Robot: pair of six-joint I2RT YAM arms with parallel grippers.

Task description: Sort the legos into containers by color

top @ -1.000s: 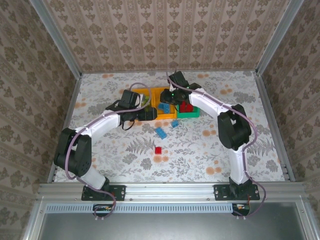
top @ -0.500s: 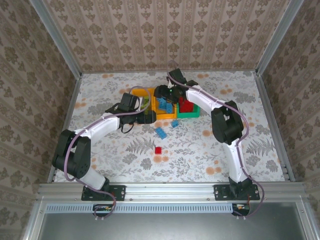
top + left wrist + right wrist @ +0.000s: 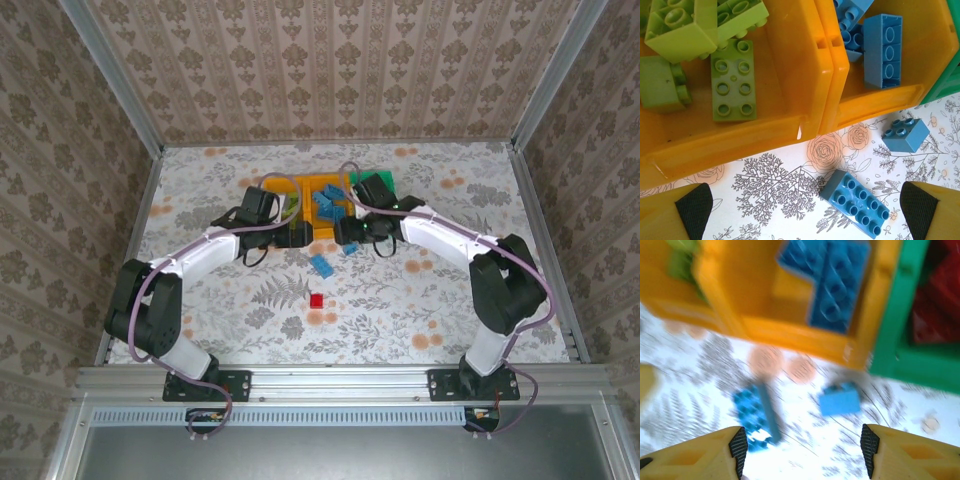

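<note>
Sorting is nearly done: lime bricks (image 3: pixel 730 82) lie in the left orange bin (image 3: pixel 790 75), blue bricks (image 3: pixel 882 50) in the middle orange bin (image 3: pixel 875 102), and red bricks (image 3: pixel 935 295) in the green bin (image 3: pixel 900 315). Three are left on the table (image 3: pixel 400 300): a long blue brick (image 3: pixel 855 202) and a small blue brick (image 3: pixel 905 134) just before the bins, and a red brick (image 3: pixel 316 300) nearer the arms. The long blue brick lies studs up, its long axis diagonal to the bin fronts. The left gripper (image 3: pixel 804 210) and right gripper (image 3: pixel 804 445) hover over the blue pair, jaws spread and empty.
</note>
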